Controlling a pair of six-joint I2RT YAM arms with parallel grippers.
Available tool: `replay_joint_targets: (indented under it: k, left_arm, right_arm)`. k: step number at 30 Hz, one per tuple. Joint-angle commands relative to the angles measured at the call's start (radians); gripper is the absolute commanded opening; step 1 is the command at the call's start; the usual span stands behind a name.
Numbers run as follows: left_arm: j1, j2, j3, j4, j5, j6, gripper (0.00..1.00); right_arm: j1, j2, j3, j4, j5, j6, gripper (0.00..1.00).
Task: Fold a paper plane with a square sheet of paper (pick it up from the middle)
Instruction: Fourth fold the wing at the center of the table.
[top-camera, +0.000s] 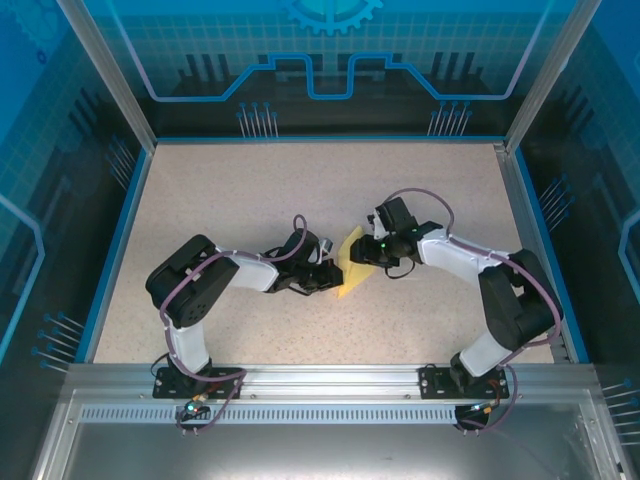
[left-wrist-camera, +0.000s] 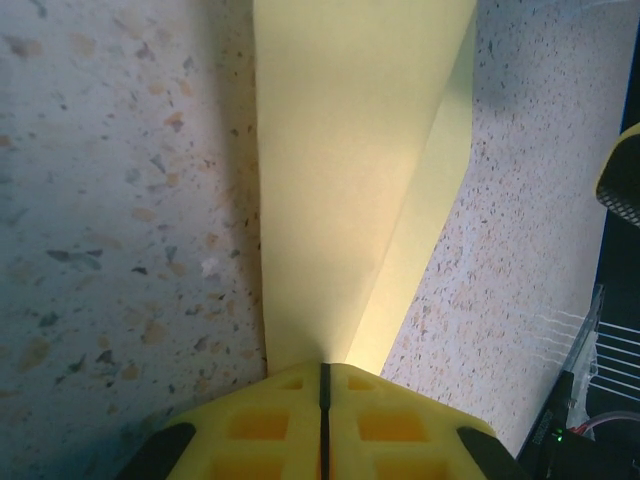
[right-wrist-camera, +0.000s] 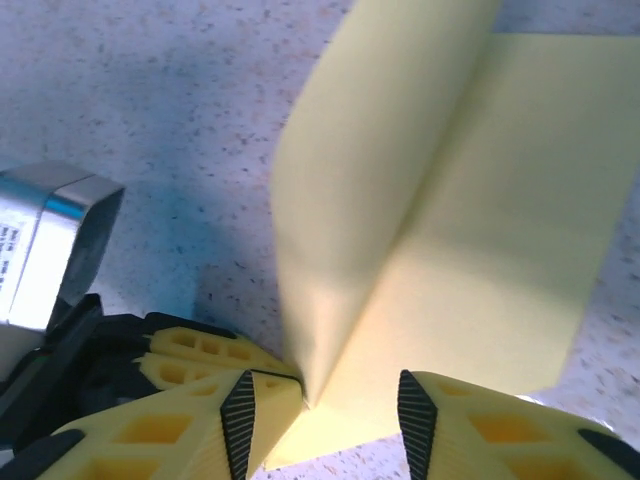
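Left pincer (left-wrist-camera: 322, 368): clamped shut on one end of my creased yellow sheet of paper (left-wrist-camera: 350, 180), at the middle of the table (top-camera: 250, 190) between both arms. Right pincer (right-wrist-camera: 330, 395): jaws apart, hovering by the sheet.

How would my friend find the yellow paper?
Look at the speckled beige table, right in its middle. The pale-yellow folded sheet of paper is held there, pinched in the left gripper, with the right gripper holding its open jaws near the sheet. It is the one thin, creased thing there.
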Motion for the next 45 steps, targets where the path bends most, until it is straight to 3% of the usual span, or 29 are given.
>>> replay_joint_targets:
  k: [1,11,28,35,40,45]
  left_arm:
    - [-0.004,0.012,0.004,-0.098,-0.039,0.008,0.10]
    - [-0.011,0.020,0.015,-0.120,-0.038,0.015,0.09]
    - [-0.016,0.027,0.041,-0.169,-0.032,0.038,0.09]
    - [-0.018,0.025,0.043,-0.173,-0.032,0.038,0.09]
    - [-0.018,0.025,0.045,-0.178,-0.032,0.037,0.09]
    - [-0.018,0.021,0.046,-0.181,-0.036,0.038,0.08]
  right_arm:
    - [-0.005,0.038,-0.023,0.089,-0.117,-0.041,0.38]
    - [-0.003,0.165,0.019,0.128,-0.203,-0.042,0.26]
    - [-0.026,0.231,0.038,0.093,-0.152,-0.043,0.24]
    - [-0.035,0.192,0.035,0.074,-0.095,-0.033,0.24]
    - [-0.029,0.129,0.033,0.098,-0.204,-0.046,0.24]
    - [-0.003,0.131,0.035,0.059,-0.208,-0.060,0.23]
